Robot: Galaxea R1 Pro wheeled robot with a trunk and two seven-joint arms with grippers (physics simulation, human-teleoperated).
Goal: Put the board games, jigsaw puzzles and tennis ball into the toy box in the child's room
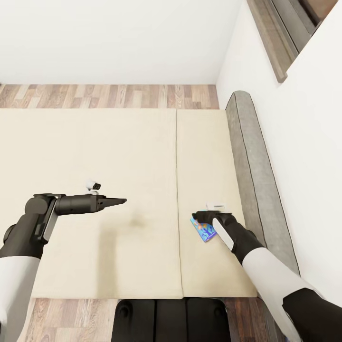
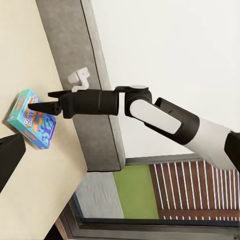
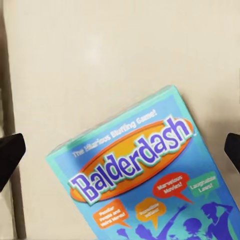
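Beige bed (image 1: pixel 118 156): right jaws wide over blue board game (image 1: pixel 204 231); left wide open.

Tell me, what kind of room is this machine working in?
Most likely a bedroom: a wide beige bed with a grey headboard against white walls, a wood plank floor, and a colourful board game lying on the mattress.

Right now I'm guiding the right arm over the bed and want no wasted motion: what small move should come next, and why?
Probably lower the right gripper straight down onto the blue board game and close. Its fingers stand open on either side of the box, which lies flat on the beige bed near the headboard, not yet gripped.
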